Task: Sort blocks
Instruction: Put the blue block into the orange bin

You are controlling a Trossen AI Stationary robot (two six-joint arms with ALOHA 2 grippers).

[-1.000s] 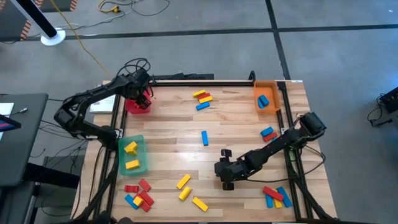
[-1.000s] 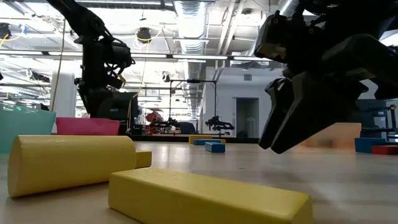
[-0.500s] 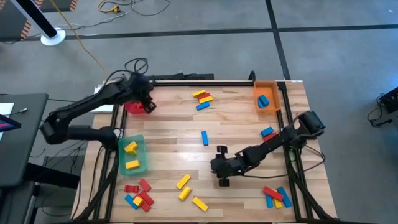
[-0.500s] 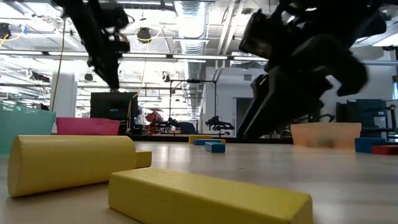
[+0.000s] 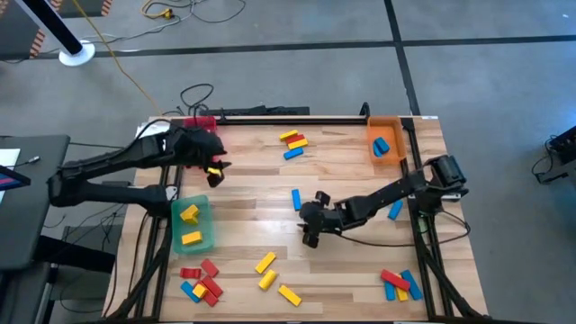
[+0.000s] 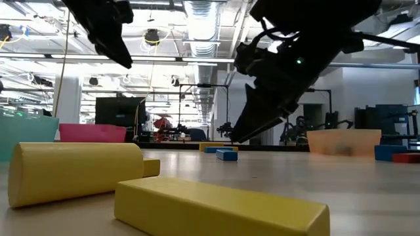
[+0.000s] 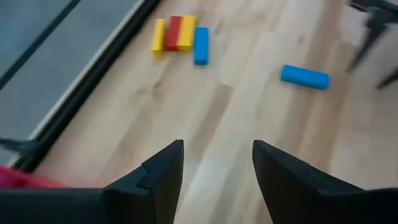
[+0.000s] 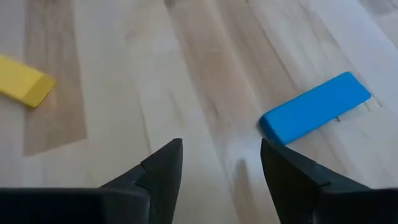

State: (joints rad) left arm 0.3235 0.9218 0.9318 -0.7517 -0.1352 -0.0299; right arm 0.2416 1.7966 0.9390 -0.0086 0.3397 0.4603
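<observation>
Just right of the lone blue block (image 5: 296,200) at mid-bench, the right hand (image 5: 309,227) hangs with fingers spread and empty. Meanwhile the left hand (image 5: 214,169), also spread and empty, hovers beside the red tray (image 5: 200,123), far left.

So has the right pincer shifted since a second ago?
Yes. In the high view the right pincer has moved away from the yellow blocks at the near edge, up toward the lone blue block mid-table, empty and open.

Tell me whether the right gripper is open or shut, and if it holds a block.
Open and empty: the right gripper shows bare table between its fingers, with the blue block lying ahead.
</observation>
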